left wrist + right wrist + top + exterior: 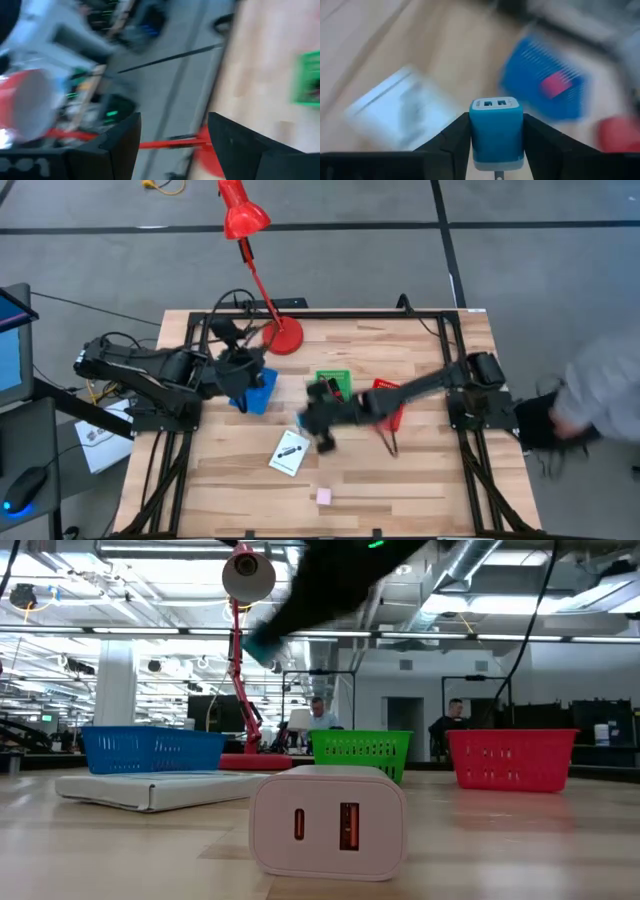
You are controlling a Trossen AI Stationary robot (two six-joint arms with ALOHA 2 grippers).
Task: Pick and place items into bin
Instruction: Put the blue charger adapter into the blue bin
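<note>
Right claw (496,150) clamped, arm stretched toward bench centre. Left claw (172,145) fingers spread apart, seemingly hovering, arm bent.

Evenly and brightly lit from overhead in the high view; only soft, short shadows under the arms on the wooden table (420,470). Motion smear on the person (600,405) at the right edge. In the low view, glare from ceiling strip lights (130,548), sharp white charger (328,820) up close, blurred dark arm (330,580) overhead. Left wrist view streaked all over with motion blur. In the right wrist view, crisp blue charger (496,131) between the fingers, smeared blue basket (542,85) and white card (402,112) behind.
</note>
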